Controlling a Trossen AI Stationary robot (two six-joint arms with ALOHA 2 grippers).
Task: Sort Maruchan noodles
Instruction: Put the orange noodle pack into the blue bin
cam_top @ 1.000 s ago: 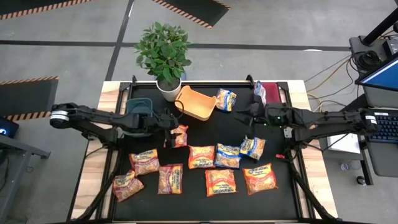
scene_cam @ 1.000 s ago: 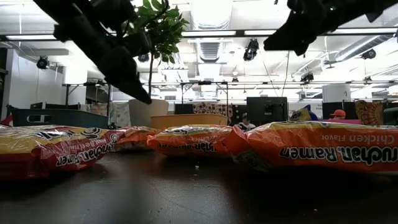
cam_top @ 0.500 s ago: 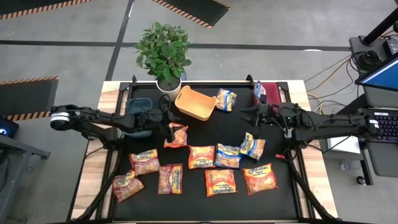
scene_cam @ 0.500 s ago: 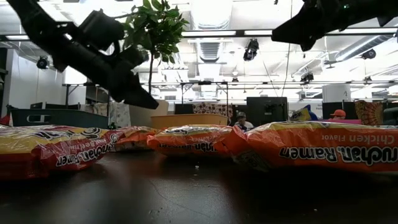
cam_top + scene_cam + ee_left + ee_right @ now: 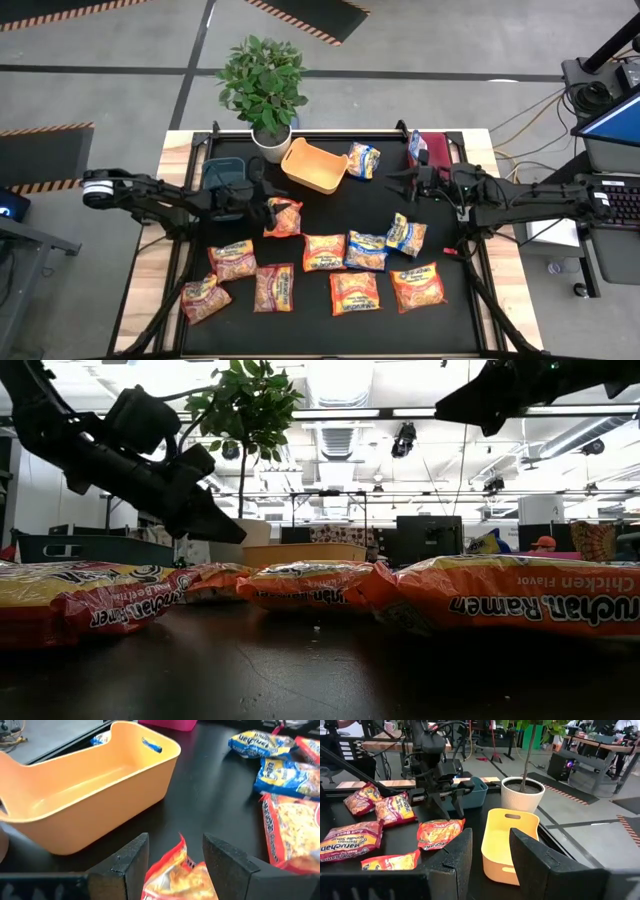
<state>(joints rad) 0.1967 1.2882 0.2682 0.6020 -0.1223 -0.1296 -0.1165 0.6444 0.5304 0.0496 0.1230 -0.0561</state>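
Closing on air is the main risk here: the left gripper (image 5: 175, 857) straddles one end of an orange noodle packet (image 5: 284, 217) with its fingers (image 5: 125, 865) apart on either side, not yet pinching. Because only the crinkly corner sits between them, they could shut on loose film alone, and the packet might slide out or swing free on the lift. This packet lies on the black table (image 5: 380, 190) just near of the orange bin (image 5: 313, 166), so a careless raise could also knock the bin's wall. Other noodle packets (image 5: 350, 265) lie spread over the near half of the table, with one blue-and-yellow packet (image 5: 363, 160) to the right of the bin. The right gripper (image 5: 395, 182) hovers over the far right of the table with its fingers parted and nothing between them; reaching left, it could cross paths with the left arm.
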